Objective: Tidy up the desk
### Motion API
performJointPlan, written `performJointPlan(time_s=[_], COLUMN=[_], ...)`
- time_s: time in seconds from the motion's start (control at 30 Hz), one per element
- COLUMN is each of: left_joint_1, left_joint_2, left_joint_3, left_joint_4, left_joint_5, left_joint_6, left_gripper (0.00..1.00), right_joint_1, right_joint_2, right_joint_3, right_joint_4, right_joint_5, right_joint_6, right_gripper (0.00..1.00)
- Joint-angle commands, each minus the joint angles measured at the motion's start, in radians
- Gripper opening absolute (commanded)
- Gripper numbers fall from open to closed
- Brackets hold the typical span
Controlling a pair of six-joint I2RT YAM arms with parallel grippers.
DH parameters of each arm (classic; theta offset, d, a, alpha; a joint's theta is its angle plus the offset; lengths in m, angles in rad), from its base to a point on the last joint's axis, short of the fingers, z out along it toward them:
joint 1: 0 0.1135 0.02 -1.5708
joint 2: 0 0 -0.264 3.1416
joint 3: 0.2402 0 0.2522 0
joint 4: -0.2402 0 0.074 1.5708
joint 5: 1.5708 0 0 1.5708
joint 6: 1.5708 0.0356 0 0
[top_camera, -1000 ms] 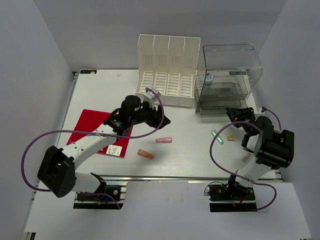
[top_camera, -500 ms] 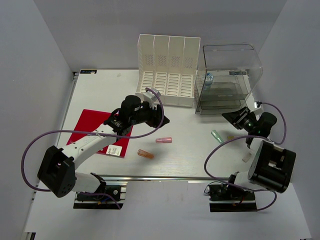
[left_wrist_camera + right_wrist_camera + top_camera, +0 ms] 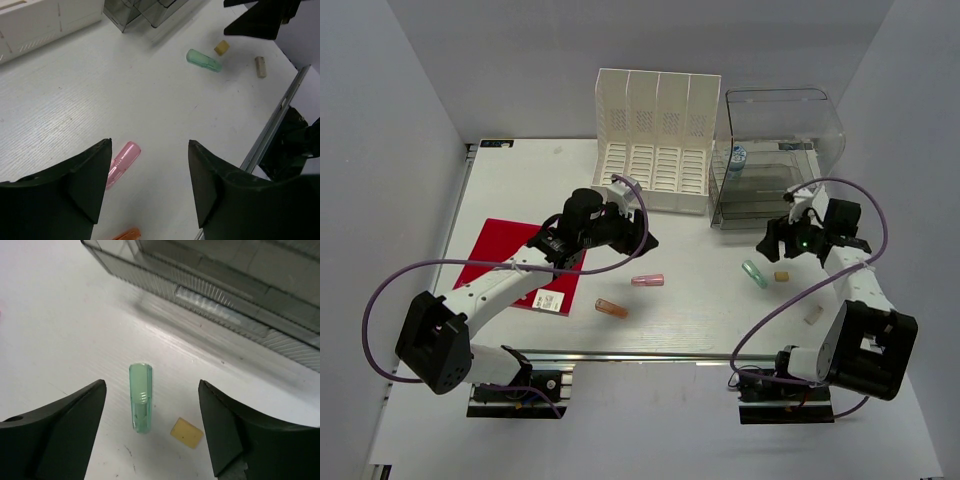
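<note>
Left pincer (image 3: 150,145) is spread open and holds nothing, hovering over the large flat white table (image 3: 520,190), whose silvery aluminium rail runs along the near edge by the arm bases. A translucent pink plastic cap (image 3: 121,162) lies on the table just beside its left finger, with an orange plastic cap (image 3: 611,308) nearer the rail. Right pincer (image 3: 151,385) is also wide open and empty, hanging over a translucent green plastic cap (image 3: 140,397) with a small yellow square block (image 3: 186,432) just beside it. Behind them stands a clear plastic drawer box (image 3: 775,160). A white slotted file rack (image 3: 655,150) stands at the far edge, and a flat red sheet (image 3: 495,240) lies at the left.
</note>
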Motion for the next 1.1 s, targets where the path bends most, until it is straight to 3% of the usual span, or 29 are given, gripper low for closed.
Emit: performJointPlan(time_s=[0.0, 0.17, 0.3, 0.7, 0.83, 0.97, 1.07], left_joint_1=[0.007, 0.007, 0.007, 0.007, 0.007, 0.007, 0.007], left_joint_2=[-0.004, -0.016, -0.018, -0.018, -0.020, -0.024, -0.026], left_joint_3=[0.046, 0.049, 0.046, 0.047, 0.047, 0.046, 0.046], left_joint_4=[-0.032, -0.039, -0.035, -0.031, -0.028, -0.028, -0.028], left_joint_5=[-0.017, -0.034, -0.026, -0.004, -0.001, 0.000, 0.003], left_joint_6=[0.008, 0.018, 0.018, 0.013, 0.010, 0.010, 0.010], left_gripper=[0.73, 0.75, 0.76, 0.76, 0.75, 0.76, 0.76], right_joint_1=[0.077, 0.146, 0.192, 0.318, 0.330, 0.336, 0.333], right_joint_2=[0.015, 0.041, 0.105, 0.225, 0.217, 0.161, 0.072], right_joint_3=[-0.002, -0.067, -0.061, -0.070, -0.078, -0.055, 0.010], right_joint_4=[-0.102, 0.002, 0.013, 0.016, -0.020, -0.123, -0.192], right_joint_5=[0.170, 0.334, 0.377, 0.465, 0.463, 0.397, 0.301], right_joint_6=[-0.190, -0.181, -0.173, -0.196, -0.242, -0.300, -0.354], right_gripper=[0.81, 0.76, 0.67, 0.55, 0.38, 0.14, 0.05])
